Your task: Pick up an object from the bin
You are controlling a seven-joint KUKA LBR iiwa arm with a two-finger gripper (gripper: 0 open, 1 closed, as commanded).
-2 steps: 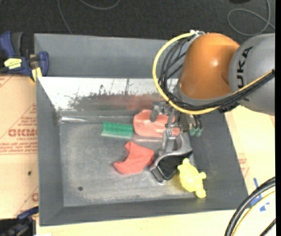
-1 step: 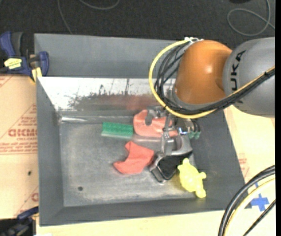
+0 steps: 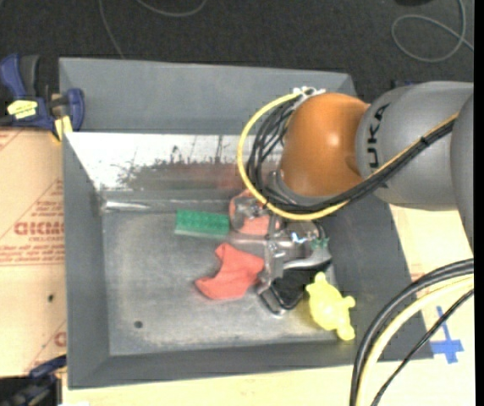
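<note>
Three toys near jaws: red lump, yellow figure, green block; whether jaws open or shut unclear.

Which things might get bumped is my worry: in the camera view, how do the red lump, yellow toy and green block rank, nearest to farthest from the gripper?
1. Red lump, on the view's left of the gripper, and yellow toy, on its right by the front wall: both lie right beside it, too close to call.
2. Green block, clearly farthest, up and left toward the back wall.
</note>
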